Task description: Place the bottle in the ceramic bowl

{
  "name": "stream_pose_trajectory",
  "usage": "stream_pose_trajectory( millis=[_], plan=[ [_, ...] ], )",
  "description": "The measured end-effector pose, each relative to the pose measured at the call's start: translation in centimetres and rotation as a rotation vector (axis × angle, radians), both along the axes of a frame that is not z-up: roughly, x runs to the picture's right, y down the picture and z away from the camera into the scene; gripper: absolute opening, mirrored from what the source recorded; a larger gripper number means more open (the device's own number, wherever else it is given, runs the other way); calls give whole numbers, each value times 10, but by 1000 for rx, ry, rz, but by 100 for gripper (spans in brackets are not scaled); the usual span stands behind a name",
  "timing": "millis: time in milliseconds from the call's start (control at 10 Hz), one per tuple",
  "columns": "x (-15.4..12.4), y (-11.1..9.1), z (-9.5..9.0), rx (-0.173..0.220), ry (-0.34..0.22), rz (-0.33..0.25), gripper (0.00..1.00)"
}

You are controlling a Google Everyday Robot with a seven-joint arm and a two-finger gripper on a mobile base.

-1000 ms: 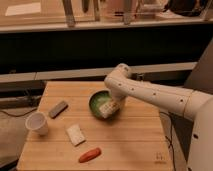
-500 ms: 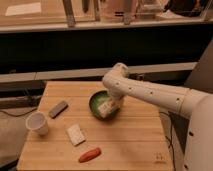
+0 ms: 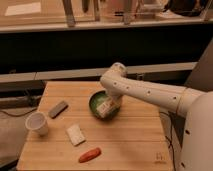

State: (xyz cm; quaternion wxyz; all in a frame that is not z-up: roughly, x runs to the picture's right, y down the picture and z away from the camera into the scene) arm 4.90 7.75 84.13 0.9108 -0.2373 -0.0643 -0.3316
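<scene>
The green ceramic bowl (image 3: 96,105) sits on the wooden table (image 3: 135,140), right of its middle. The white bottle (image 3: 105,107) lies tilted inside the bowl, toward its right side. My gripper (image 3: 113,102) hangs at the end of the white arm, right over the bowl's right half, against the bottle. The bowl's right rim is hidden behind the gripper.
A white paper cup (image 3: 37,123) stands at the left edge. A dark grey block (image 3: 58,108) lies left of the bowl. A flat white square block (image 3: 75,134) and a red-orange object (image 3: 90,155) lie toward the front. A counter runs behind the table.
The gripper with the bottle has moved slightly sideways over the bowl; the arm has barely shifted. Other objects have not moved.
</scene>
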Motion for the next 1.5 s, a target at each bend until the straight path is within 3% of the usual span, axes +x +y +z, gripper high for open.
stream_pose_trajectory(
  millis=[1000,1300,1500],
  plan=[
    [-6,1,8,0,-6,-19,1],
    [-9,1,10,1,-11,-21,20],
    [-9,2,11,2,-11,-21,21]
  ],
)
